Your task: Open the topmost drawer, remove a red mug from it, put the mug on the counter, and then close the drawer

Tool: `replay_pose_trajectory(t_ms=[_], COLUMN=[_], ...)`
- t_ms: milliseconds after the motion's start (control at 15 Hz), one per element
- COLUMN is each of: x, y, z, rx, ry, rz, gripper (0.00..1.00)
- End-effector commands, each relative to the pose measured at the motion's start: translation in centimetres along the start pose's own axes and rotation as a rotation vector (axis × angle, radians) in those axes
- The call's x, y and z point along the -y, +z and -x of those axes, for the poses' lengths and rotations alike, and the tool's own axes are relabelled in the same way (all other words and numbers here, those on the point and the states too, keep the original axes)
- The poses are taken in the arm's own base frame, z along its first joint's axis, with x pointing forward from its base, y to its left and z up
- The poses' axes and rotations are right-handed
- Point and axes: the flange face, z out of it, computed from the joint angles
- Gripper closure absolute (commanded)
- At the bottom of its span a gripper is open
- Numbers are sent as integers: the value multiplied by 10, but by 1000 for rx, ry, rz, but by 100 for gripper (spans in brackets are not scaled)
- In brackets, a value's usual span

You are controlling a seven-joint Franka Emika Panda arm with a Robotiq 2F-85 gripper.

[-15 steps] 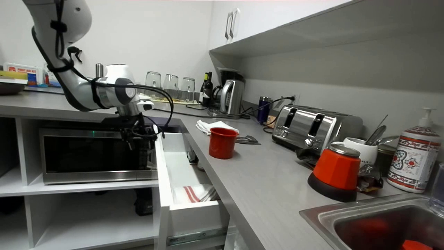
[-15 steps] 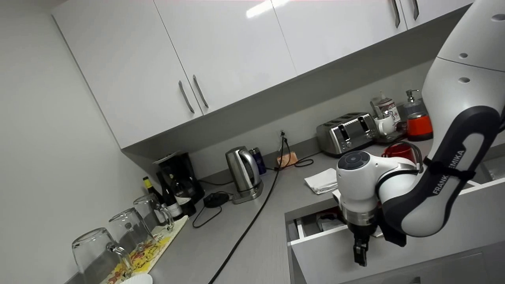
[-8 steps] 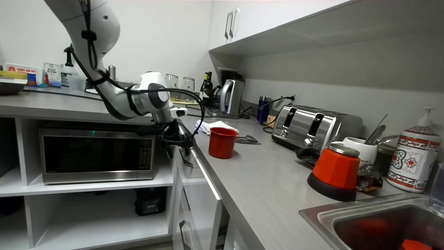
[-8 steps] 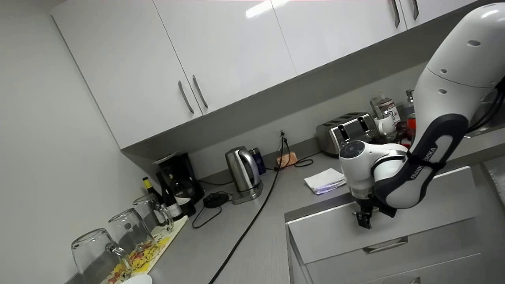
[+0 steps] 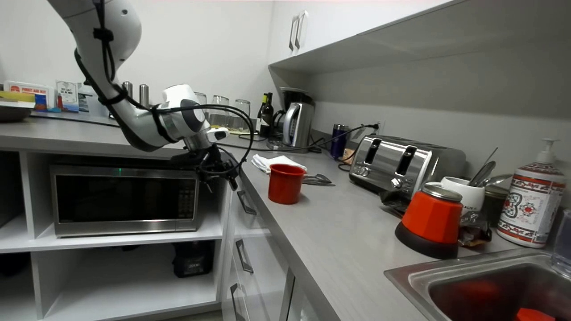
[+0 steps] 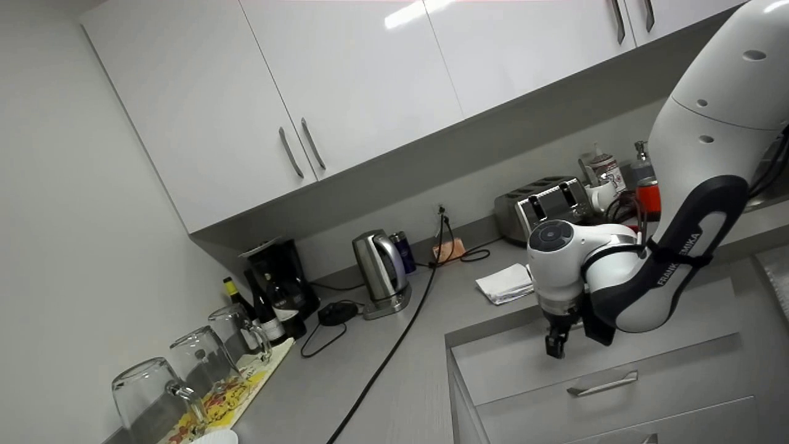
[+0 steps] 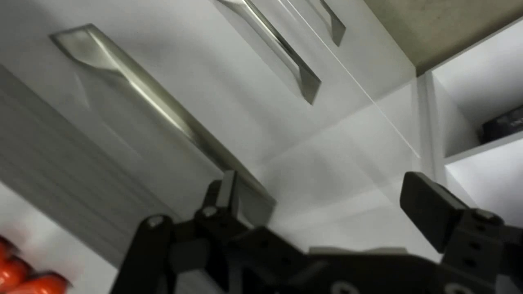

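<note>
The topmost drawer (image 5: 255, 221) is pushed in below the counter (image 5: 330, 249), its white front (image 6: 505, 364) level with the drawers beneath. On the counter stands the red mug (image 5: 285, 185), upright; in an exterior view the arm hides most of it. My gripper (image 5: 221, 182) hangs in front of the drawer, fingers spread and nothing between them. The wrist view has the gripper (image 7: 331, 190) with one finger overlapping an end of the metal bar handle (image 7: 163, 106); I cannot tell whether they touch.
A white folded cloth (image 5: 279, 162) and dark utensils (image 5: 319, 179) lie beyond the mug. The toaster (image 5: 408, 165), an orange-red pot (image 5: 432, 220) and the sink (image 5: 415, 285) follow along the counter. A microwave (image 5: 125, 200) sits on the shelf beside the drawers.
The topmost drawer, pulled out a second ago, has gone in under the counter. My gripper moved toward the counter with it, then backed off slightly. The mug has stayed put.
</note>
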Motion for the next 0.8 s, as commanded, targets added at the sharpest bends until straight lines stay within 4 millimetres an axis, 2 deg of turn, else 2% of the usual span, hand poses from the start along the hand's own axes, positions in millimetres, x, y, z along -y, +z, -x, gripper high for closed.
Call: replay_pose_trajectory(t_ms=[0,133,267,467,533,600,733], x=[45,69,84,90,101,102,100], y=[-63,-96,-126,-164,-139,-151,-161], z=[33,51,65,84,64,70,77], rx=[-118,-174,-197,-213,-210,-215,-214], ry=[-119,-164,-215,-292,-248,-262,-270], rz=[-125,-186,-185,-163,-168,-166,-169], gripper=[0,0,0,0,0,0,0])
